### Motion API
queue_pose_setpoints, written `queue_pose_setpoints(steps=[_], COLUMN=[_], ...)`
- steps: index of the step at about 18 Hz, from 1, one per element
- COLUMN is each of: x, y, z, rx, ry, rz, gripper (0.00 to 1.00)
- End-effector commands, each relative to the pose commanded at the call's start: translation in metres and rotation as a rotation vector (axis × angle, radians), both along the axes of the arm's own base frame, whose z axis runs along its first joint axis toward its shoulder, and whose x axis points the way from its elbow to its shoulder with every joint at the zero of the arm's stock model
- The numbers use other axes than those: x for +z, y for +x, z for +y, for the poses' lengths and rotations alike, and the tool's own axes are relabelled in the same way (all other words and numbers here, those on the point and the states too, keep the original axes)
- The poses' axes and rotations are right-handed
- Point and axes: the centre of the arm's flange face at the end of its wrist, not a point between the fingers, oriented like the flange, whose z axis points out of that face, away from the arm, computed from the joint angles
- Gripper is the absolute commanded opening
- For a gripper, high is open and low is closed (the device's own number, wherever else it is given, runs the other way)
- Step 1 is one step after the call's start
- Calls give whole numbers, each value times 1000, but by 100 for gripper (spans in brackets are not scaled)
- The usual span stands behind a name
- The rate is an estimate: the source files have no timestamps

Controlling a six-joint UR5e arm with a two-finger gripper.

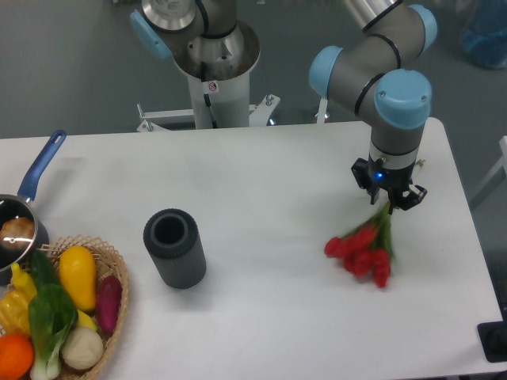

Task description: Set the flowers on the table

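Observation:
A bunch of red flowers (363, 249) with green stems lies on the white table (261, 174) at the right, blooms toward the front left, stems running up to the right. My gripper (389, 202) points down right over the stems. Its dark fingers (405, 198) stand at either side of the stems. I cannot tell whether they still clamp the stems or have let go. The upper ends of the stems show just past the gripper.
A dark grey ribbed cylinder vase (174, 248) stands at the middle left. A wicker basket (119, 277) of vegetables sits at the front left corner. A blue-handled pan (24, 214) sits at the left edge. The arm's base (214, 71) stands behind the table.

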Motion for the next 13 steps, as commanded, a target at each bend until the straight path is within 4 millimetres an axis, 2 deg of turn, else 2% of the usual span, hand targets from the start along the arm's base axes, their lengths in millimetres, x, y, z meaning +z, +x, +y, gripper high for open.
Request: queue_pose_setpoints(steps=[4,9,11,13], x=[2,4,-2,3], y=[-8,-34,-38,-42], z=[-9,-33,-33,-33], rx=[22,63,64,58], ry=[3,27,24,26], rz=[14,68,61,71], gripper=[100,100,100,100])
